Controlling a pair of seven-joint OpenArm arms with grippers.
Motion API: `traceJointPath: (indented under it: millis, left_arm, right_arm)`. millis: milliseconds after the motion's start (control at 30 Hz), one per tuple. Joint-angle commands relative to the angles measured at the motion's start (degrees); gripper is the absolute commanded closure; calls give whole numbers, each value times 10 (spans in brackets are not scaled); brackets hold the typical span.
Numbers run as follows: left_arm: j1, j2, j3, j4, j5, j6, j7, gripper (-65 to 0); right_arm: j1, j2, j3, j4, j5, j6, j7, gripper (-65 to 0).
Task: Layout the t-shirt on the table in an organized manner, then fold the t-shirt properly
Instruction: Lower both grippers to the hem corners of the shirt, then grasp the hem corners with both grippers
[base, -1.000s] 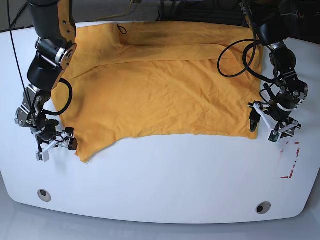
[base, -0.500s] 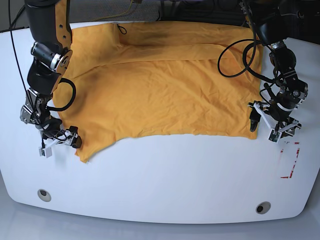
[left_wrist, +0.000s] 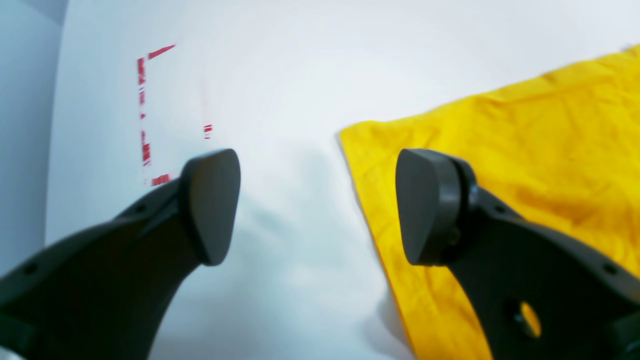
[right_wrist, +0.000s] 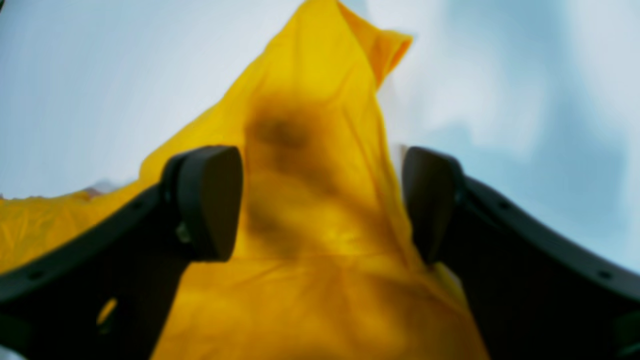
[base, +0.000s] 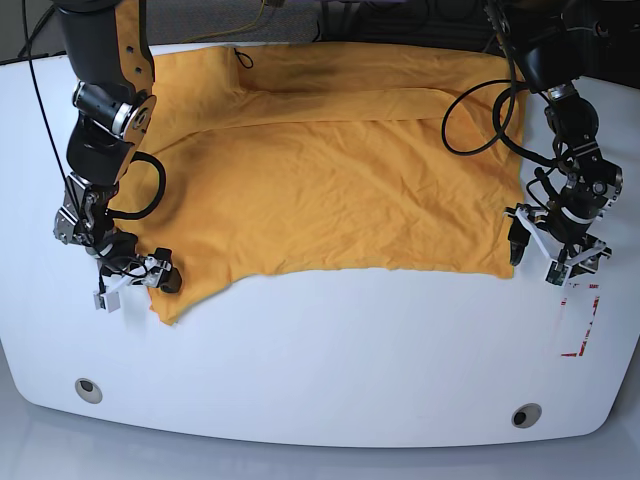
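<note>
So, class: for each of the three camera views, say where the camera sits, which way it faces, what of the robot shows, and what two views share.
Base: high above, facing down on the table; both arms show.
Left wrist: behind the open left gripper, facing the t-shirt corner and red tape outline.
Right wrist: behind the open right gripper, straddling a cloth corner.
Shared: base and left wrist both show the tape.

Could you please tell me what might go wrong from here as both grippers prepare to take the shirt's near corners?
1. The left gripper is open astride the orange-yellow cotton t-shirt's side edge; closing there could catch only the hem, which might slip.
2. The right gripper is open over a pointed, bunched corner; gripping it may lock in that fold.
3. Uneven pulls could skew the cloth on the glossy white table.
</note>
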Motion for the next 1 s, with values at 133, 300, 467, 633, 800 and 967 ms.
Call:
traceJointPath:
  millis: [133,300,467,633,800,967]
  left_arm:
    - [-17,-25,0,-40,-10,0,-13,-462]
    - [-42,-26,-1,-83,-10,0,-13,-462]
    - [-68,-27,-20,-123,-9,0,-13,-462]
    - [-100,-27,-23,-175,-9,0,-13,-462]
    - [-120,-31,-21,-217,-9,0,-13,-463]
    - [-139,-30,-20,-263,-9,0,-14,-463]
  right_arm:
    - [12,1,0,7,0,0,-4,-232]
    - [11,3,0,7,-2,0,-5,-87]
    - [10,3,0,7,-2,0,-5,-39]
    - [2,3,0,8,-2,0,-5,-38]
    - [-1,3,0,8,-2,0,-5,-38]
    - [-1,3,0,8,-2,0,-5,-38]
